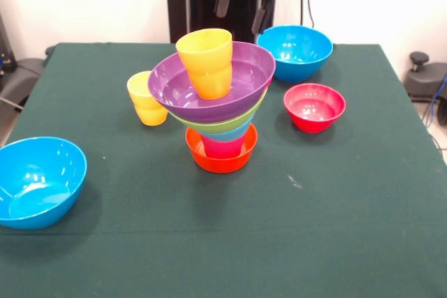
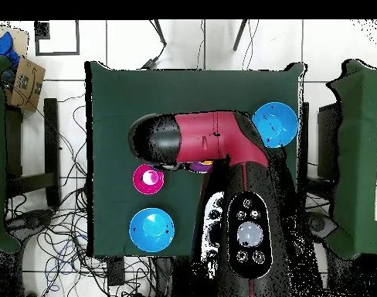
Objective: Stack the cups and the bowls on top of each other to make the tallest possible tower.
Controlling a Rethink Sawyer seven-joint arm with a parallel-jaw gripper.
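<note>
The tower stands mid-table in the front view: orange bowl [image 1: 221,160] as base, red-pink cup [image 1: 223,147] in it, then light blue [image 1: 237,132], lime green [image 1: 227,124] and purple bowl [image 1: 209,95], tilted. A yellow cup [image 1: 206,61] sits in the purple bowl. Another yellow cup [image 1: 147,99] stands on the cloth just left of the tower. My gripper [image 1: 243,1] hangs open and empty above and behind the tower. In the overhead view my arm [image 2: 215,139] covers the tower; only a purple sliver [image 2: 198,165] shows.
A blue bowl [image 1: 295,50] [image 2: 275,124] stands at the back of the table in the front view, a small red bowl [image 1: 314,106] [image 2: 148,179] right of the tower, another blue bowl [image 1: 38,179] [image 2: 152,230] at the near left edge. Green cloth [image 1: 279,228] covers the table.
</note>
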